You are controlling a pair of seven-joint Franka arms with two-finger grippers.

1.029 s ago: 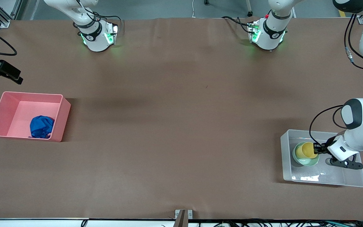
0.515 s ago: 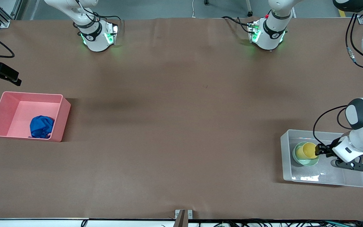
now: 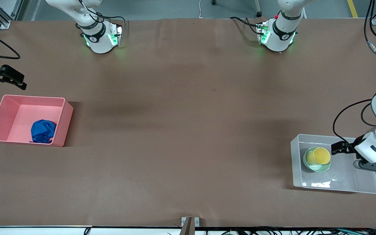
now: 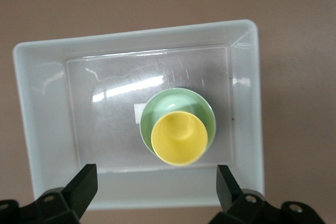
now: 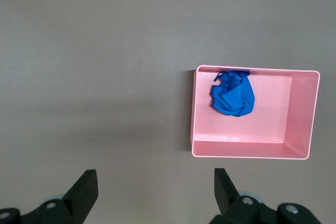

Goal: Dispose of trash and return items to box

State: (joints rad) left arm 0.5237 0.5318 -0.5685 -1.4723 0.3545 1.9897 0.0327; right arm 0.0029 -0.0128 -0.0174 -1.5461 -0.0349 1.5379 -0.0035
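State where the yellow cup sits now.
The yellow cup stands in the mint-green bowl inside the clear box, at the left arm's end of the table.

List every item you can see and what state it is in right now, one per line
Blue cloth wad: lying crumpled in the pink bin.
Pink bin: open-topped, holds only the cloth.
Yellow cup: upright, nested in the green bowl.
Green bowl: upright, resting in the clear box.
Clear box: open-topped, holds bowl and cup.
Left gripper: open, empty, above the clear box.
Right gripper: open, empty, over bare table by the pink bin.
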